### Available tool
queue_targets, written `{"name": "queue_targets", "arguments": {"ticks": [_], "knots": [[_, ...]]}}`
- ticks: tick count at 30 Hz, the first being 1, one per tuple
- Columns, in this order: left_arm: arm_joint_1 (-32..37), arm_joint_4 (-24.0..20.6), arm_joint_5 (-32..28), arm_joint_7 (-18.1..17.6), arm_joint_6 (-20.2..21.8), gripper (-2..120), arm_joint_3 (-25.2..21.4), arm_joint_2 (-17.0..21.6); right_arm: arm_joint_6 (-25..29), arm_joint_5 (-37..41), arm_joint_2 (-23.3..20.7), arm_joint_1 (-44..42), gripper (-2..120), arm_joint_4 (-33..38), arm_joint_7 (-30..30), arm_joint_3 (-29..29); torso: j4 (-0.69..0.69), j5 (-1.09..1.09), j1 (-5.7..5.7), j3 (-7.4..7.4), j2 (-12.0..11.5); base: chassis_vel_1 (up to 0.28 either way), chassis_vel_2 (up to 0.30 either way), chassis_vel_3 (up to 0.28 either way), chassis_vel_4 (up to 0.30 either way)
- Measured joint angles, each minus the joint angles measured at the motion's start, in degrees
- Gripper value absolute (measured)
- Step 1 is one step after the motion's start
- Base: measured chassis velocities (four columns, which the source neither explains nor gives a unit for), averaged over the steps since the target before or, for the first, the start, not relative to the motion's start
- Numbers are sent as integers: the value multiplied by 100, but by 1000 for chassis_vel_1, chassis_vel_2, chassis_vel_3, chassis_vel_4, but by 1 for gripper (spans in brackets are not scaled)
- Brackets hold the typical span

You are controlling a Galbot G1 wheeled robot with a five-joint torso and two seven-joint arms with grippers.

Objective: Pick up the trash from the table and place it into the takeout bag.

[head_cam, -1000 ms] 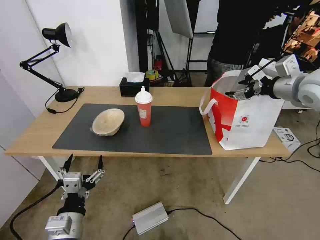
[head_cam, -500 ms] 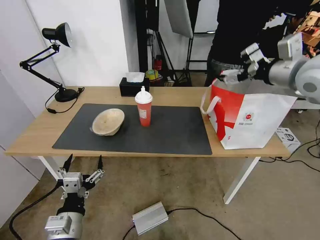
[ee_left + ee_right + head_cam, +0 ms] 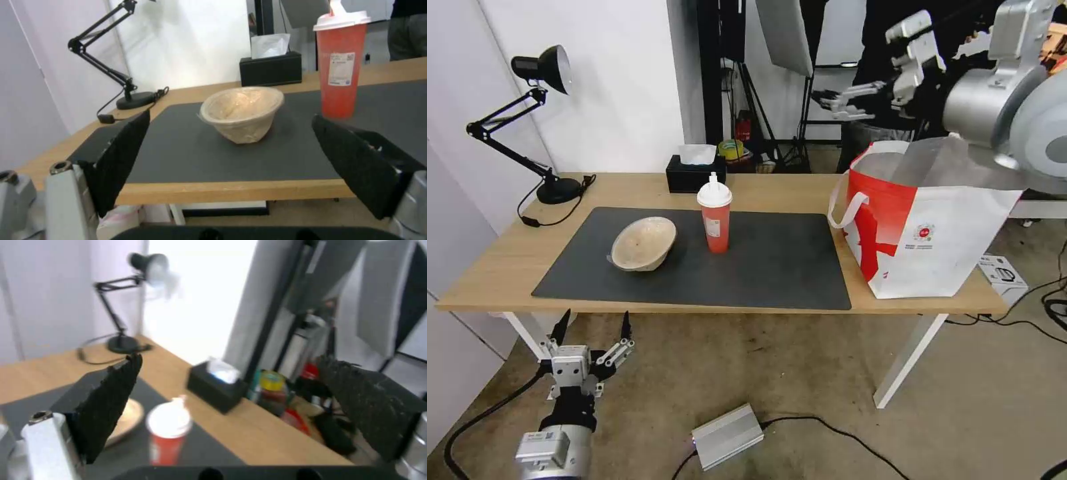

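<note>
tissue box behind drink cup

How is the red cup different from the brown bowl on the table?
The red cup is tall and narrow; the beige bowl is low and wide. The cup stands straight up, and the bowl sits on its base. The cup wears a white domed lid, but the bowl is open and looks empty. Both sit on the dark grey mat, side by side without touching, with no claw holding either.
</note>
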Motion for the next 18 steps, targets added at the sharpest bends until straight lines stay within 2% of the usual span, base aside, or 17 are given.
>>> {"name": "queue_targets", "arguments": {"ticks": [6,12,18], "knots": [[-6,28,29,0,1,98,-11,-37,478,-23,-108,-1104,100,840,800,132,-1,2,0,0,0,0,0,0,0],[-30,85,65,0,0,98,-8,-84,954,-528,-349,-1904,100,1162,937,181,-2,2,0,0,0,0,0,0,0],[-30,154,89,0,-35,98,-13,-101,1274,-1382,-473,-3141,100,1322,993,693,-1,3,0,0,0,0,0,0,0]]}}
